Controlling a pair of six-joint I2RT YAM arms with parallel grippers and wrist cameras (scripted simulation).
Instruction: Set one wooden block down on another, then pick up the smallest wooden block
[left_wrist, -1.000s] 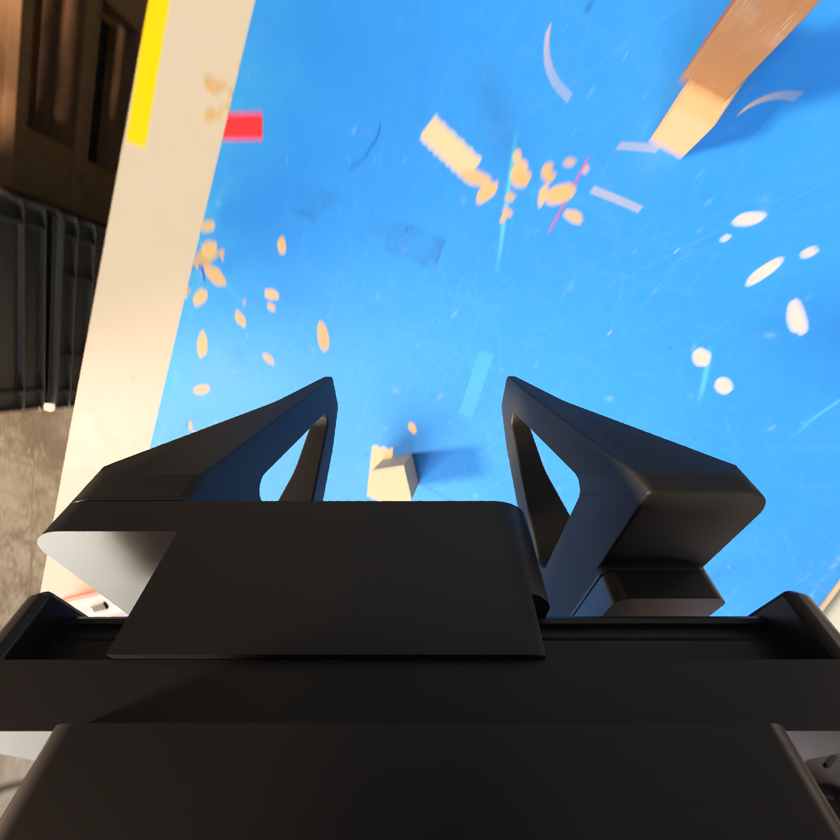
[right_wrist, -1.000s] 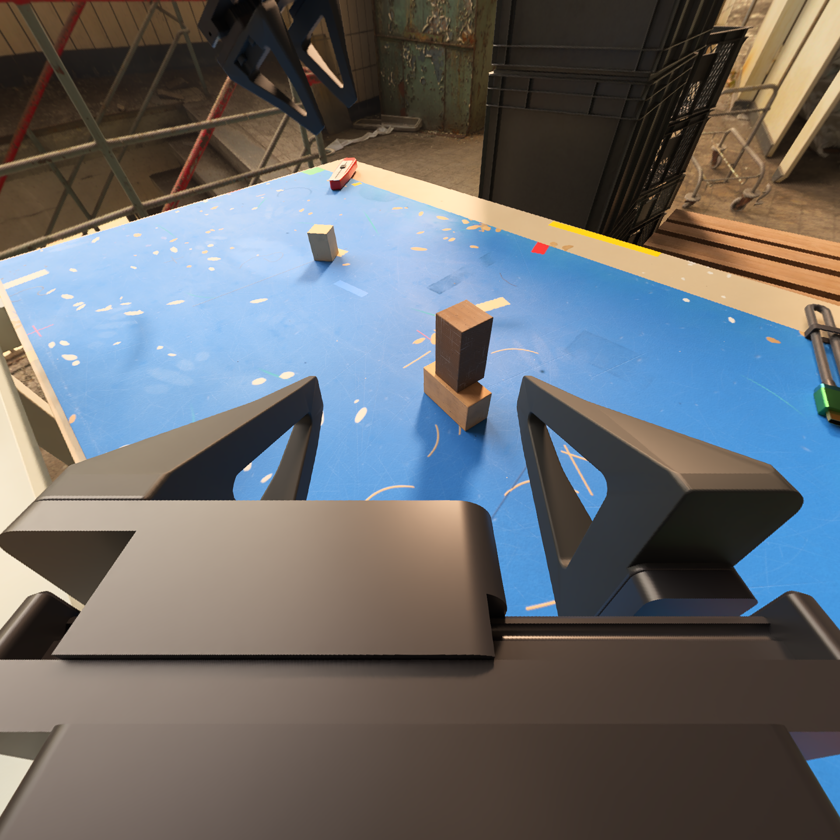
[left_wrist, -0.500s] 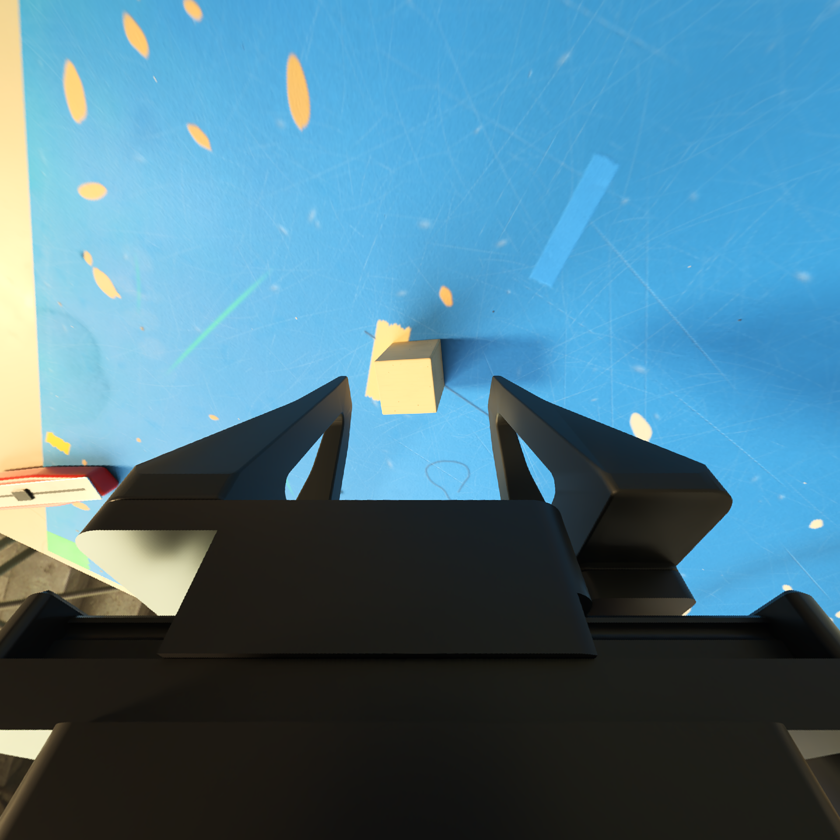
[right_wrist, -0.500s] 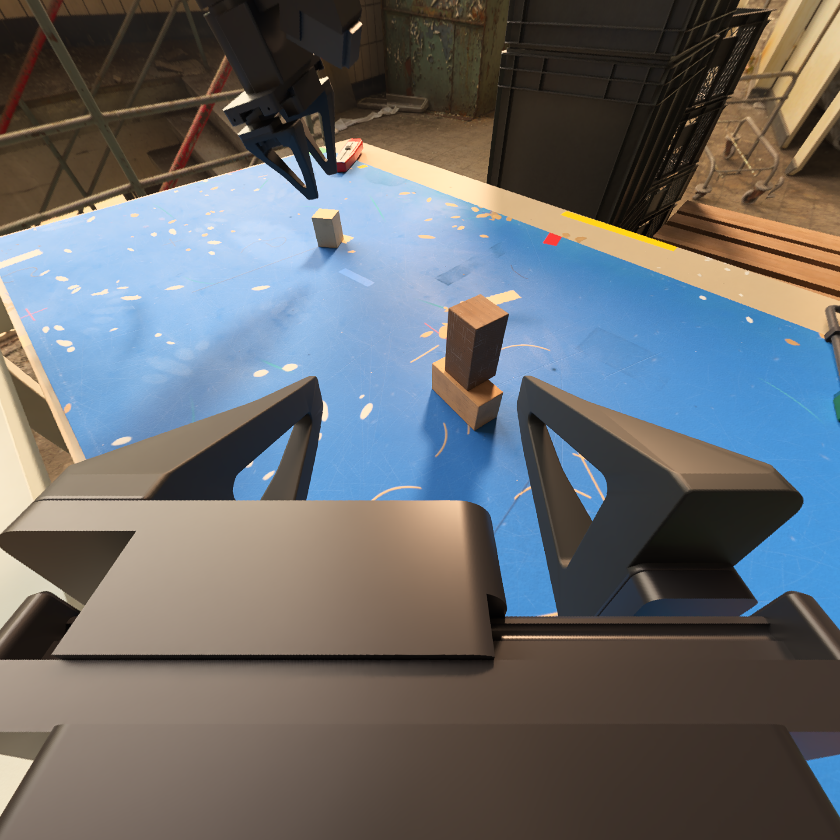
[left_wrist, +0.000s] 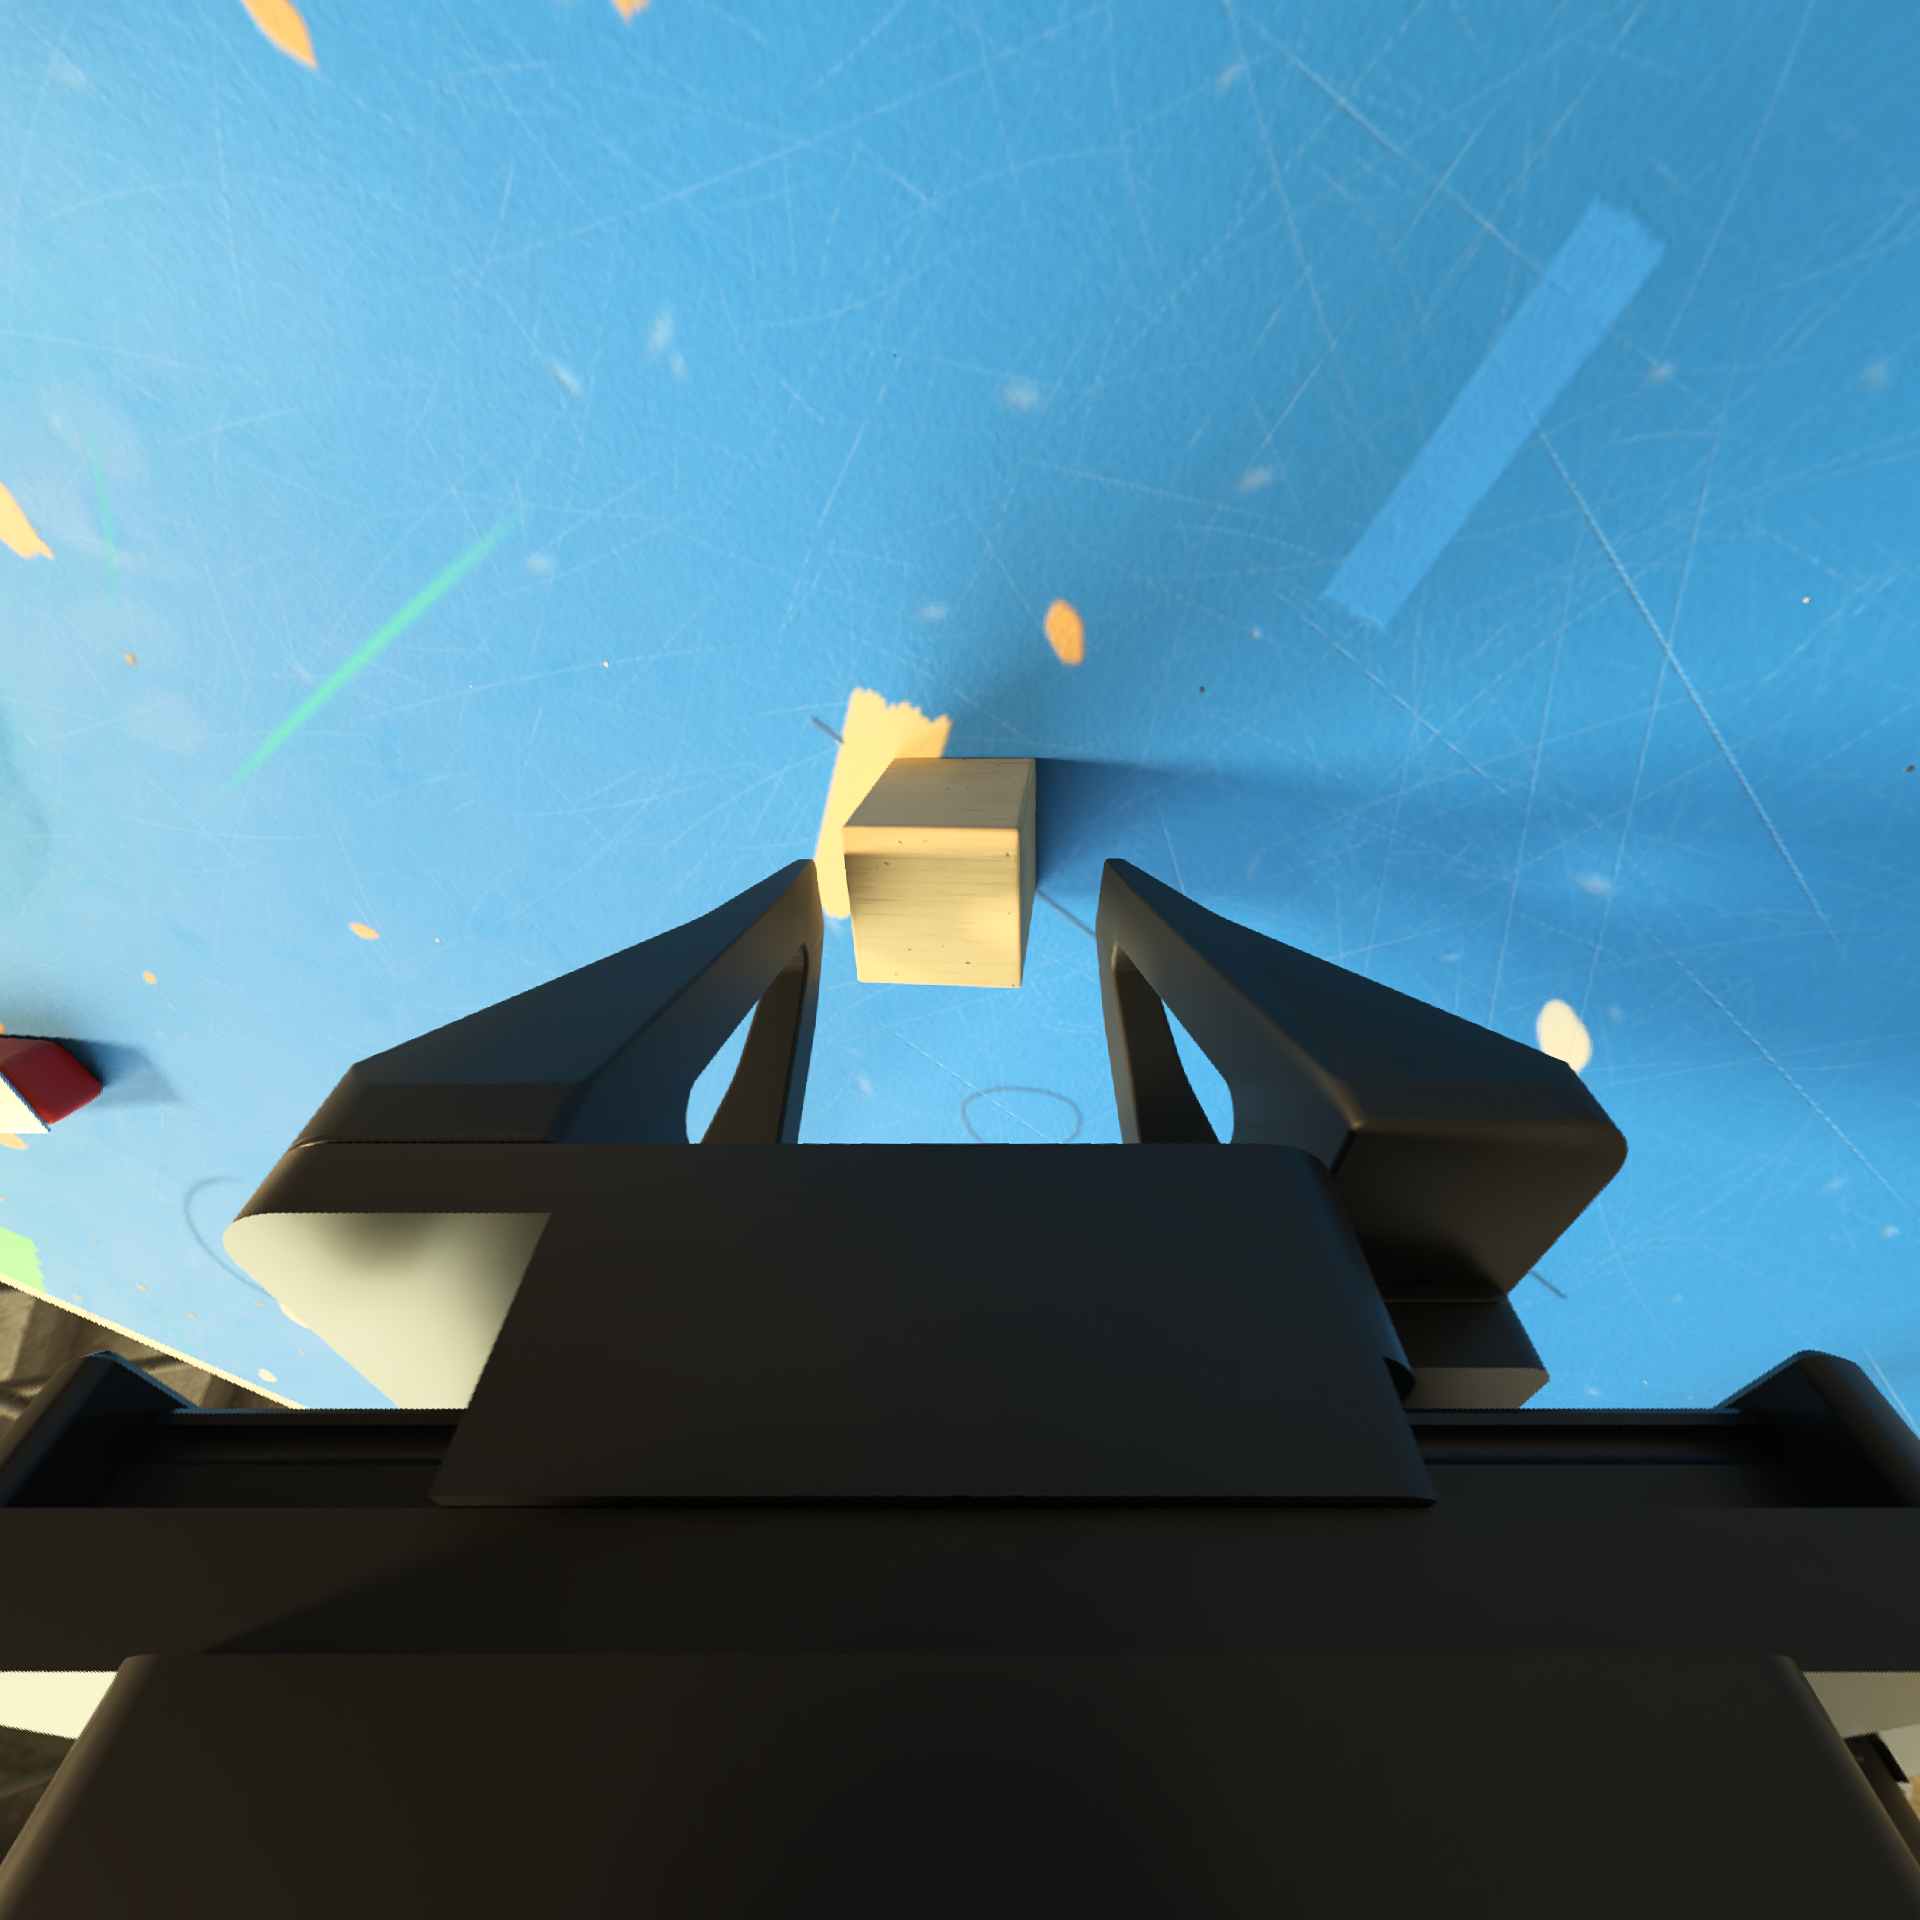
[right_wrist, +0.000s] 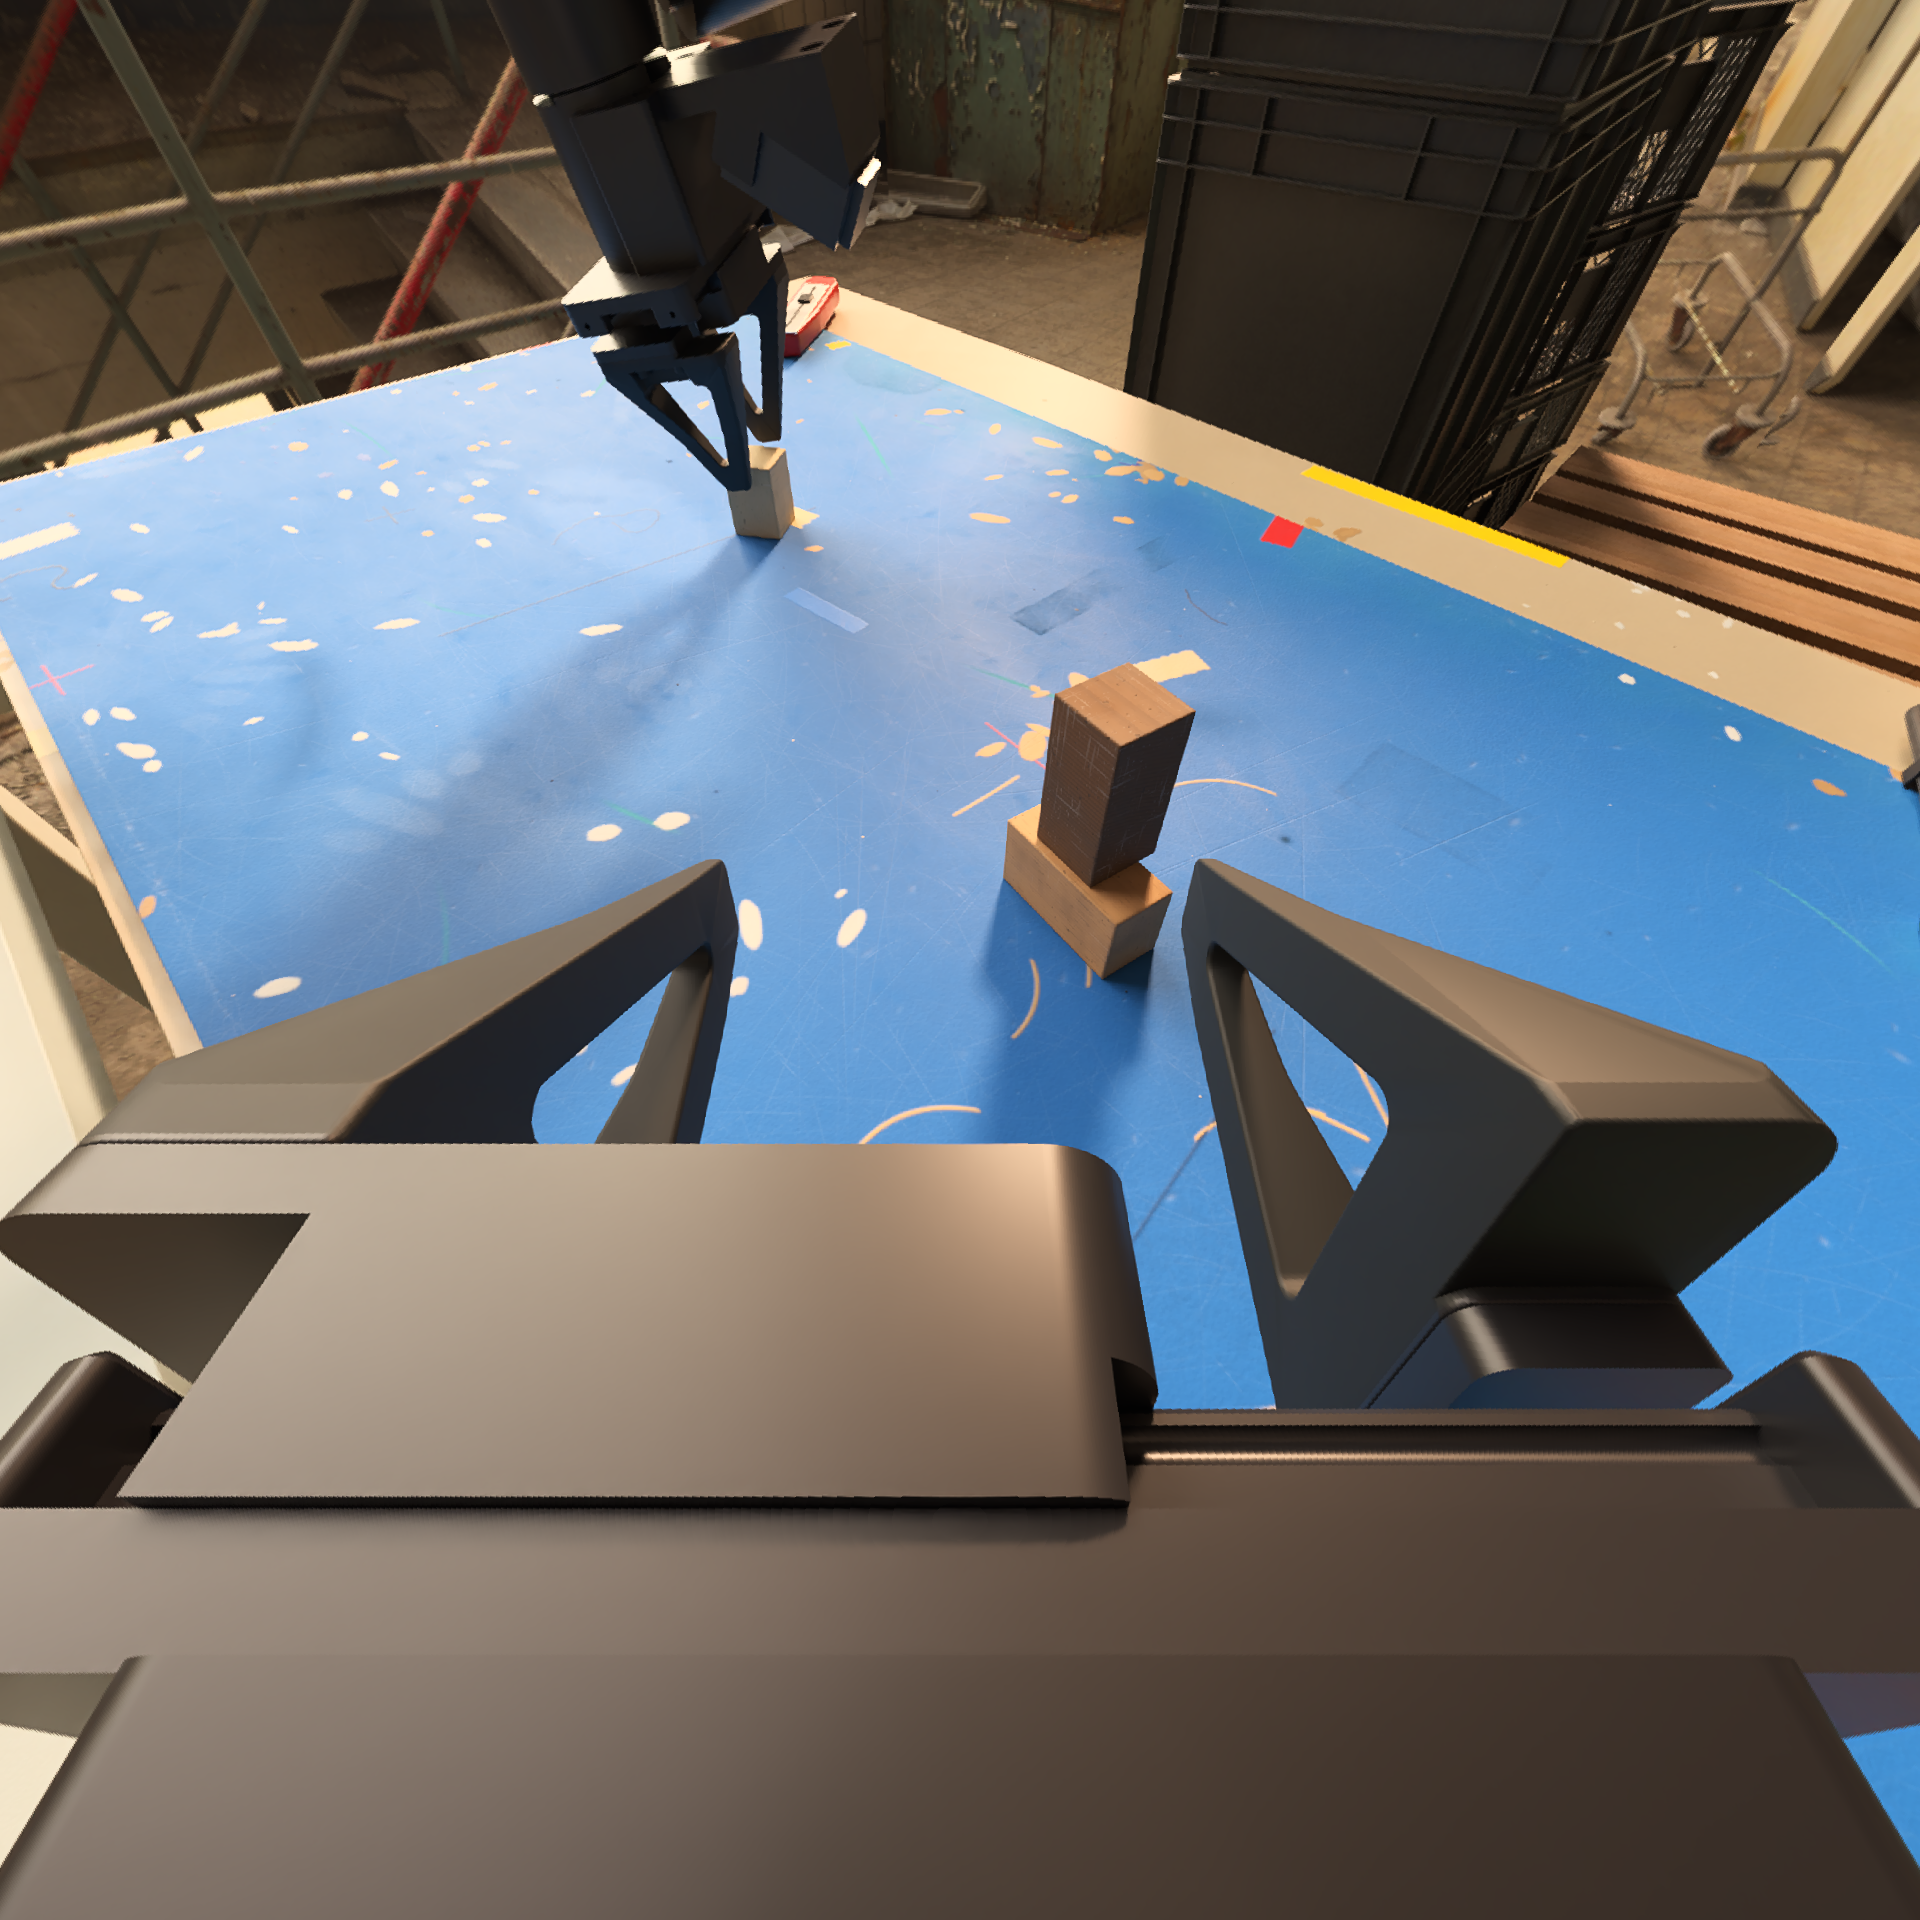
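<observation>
The left pincer (left_wrist: 958, 883) hangs low over the scratched blue bench (left_wrist: 1351, 312), its two black fingers apart on either side of the small pale wooden cube (left_wrist: 938, 914); a sliver of blue shows between each fingertip and the cube's sides. The cube rests on the bench, near a far corner in the right wrist view (right_wrist: 762, 497). Well apart from it, a tall dark brown wooden block (right_wrist: 1114, 788) stands upright on a flatter light tan wooden block (right_wrist: 1081, 914). The right pincer (right_wrist: 961, 883) is spread wide, empty, above the bench near that stack.
</observation>
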